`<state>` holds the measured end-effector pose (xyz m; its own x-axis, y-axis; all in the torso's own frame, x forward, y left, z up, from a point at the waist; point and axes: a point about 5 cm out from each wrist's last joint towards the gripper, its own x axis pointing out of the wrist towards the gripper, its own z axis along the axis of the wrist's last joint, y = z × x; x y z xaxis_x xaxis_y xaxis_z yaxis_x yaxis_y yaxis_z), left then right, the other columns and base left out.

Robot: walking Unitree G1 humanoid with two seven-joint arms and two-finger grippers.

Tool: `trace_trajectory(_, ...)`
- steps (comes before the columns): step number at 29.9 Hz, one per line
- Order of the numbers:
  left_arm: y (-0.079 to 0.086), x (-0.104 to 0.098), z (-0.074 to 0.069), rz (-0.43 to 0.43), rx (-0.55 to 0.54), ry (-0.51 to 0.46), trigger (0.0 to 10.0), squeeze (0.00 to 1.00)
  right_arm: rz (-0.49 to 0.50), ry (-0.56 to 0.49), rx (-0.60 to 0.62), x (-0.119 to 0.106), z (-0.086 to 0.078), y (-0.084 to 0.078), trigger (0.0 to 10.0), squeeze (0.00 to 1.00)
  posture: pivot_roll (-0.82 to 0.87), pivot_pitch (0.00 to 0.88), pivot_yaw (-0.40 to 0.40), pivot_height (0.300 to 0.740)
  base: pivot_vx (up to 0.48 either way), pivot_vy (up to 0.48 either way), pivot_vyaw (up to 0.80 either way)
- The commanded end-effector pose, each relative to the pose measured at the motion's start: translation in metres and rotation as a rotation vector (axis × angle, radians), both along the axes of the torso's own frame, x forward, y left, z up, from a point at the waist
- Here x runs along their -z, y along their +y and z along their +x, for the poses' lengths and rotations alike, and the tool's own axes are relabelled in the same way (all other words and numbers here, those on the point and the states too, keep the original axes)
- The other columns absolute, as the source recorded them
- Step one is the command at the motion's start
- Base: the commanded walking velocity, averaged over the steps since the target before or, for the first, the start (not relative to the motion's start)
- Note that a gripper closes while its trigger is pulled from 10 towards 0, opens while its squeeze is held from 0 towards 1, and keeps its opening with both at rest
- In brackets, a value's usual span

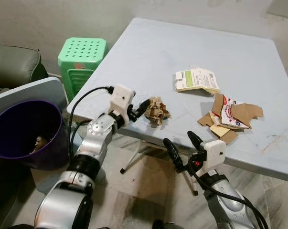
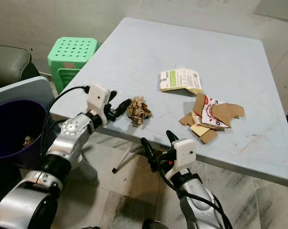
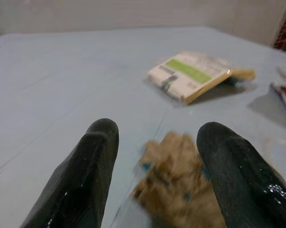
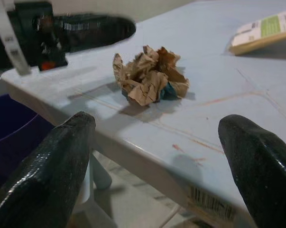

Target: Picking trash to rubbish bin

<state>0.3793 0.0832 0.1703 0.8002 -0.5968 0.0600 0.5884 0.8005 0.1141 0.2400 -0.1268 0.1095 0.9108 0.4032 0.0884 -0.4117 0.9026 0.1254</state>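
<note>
A: What's around the crumpled paper ball point(image 1: 156, 110)?
B: Bare table point(image 1: 148, 57) beyond it; the flat carton point(image 1: 196, 79) and cardboard scraps point(image 1: 229, 117) lie well apart, opposite the purple bin point(image 1: 26, 133).

You're looking at two silver arms rising from the lower part of the head views, the left arm point(image 1: 81, 167) built of rounded brushed-metal segments split by a ribbed black band, the right arm point(image 1: 227, 205) at lower right the same silver with a black collar. Each wrist carries a boxy white housing, with a black cable looping off the left one in an arc at centre left and more black cable running down the right forearm. The left gripper point(image 1: 143, 108) and right gripper point(image 1: 183, 145) each end in two long, glossy black fingers point(image 3: 81, 175) with rounded tips.
</note>
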Motion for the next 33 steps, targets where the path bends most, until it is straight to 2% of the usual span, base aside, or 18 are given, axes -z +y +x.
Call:
trace_trajectory(1, -0.004, -0.005, 0.002, -0.011, 0.028, -0.007, 10.0, 0.00, -0.005, 0.003, 0.013, -0.001, -0.003, -0.001, 10.0, 0.00, -0.12, 0.225, -0.021, 0.740, 0.000, 0.000, 0.00)
trace_trajectory(11, -0.014, -0.011, 0.002, -0.051, 0.104, -0.013, 10.0, 0.00, -0.001, 0.018, 0.037, 0.001, -0.011, 0.000, 10.0, 0.00, -0.15, 0.247, 0.003, 0.740, 0.000, 0.000, 0.00)
trace_trajectory(16, -0.025, -0.013, -0.002, -0.077, 0.170, -0.022, 10.0, 0.00, 0.001, 0.031, 0.048, 0.003, -0.015, 0.000, 10.0, 0.00, -0.16, 0.257, 0.013, 0.740, 0.000, 0.000, 0.00)
trace_trajectory(19, -0.033, -0.004, -0.006, -0.025, 0.225, 0.005, 10.0, 0.00, 0.001, 0.036, 0.052, 0.003, -0.017, 0.000, 10.0, 0.00, -0.16, 0.264, 0.017, 0.740, 0.000, 0.000, 0.00)
trace_trajectory(22, -0.035, 0.001, -0.008, -0.008, 0.255, 0.025, 10.0, 0.00, 0.001, 0.037, 0.054, 0.003, -0.017, 0.000, 10.0, 0.00, -0.16, 0.266, 0.019, 0.740, 0.000, 0.000, 0.00)
trace_trajectory(25, -0.038, 0.015, -0.015, 0.066, 0.318, 0.067, 10.0, 0.00, -0.001, 0.042, 0.059, 0.004, -0.019, -0.001, 10.0, 0.00, -0.16, 0.269, 0.022, 0.740, 0.000, 0.000, 0.00)
trace_trajectory(33, -0.033, 0.021, -0.013, 0.057, 0.271, 0.103, 10.0, 0.00, -0.002, 0.053, 0.067, 0.005, -0.021, -0.001, 10.0, 0.00, -0.16, 0.274, 0.020, 0.740, 0.000, 0.000, 0.00)
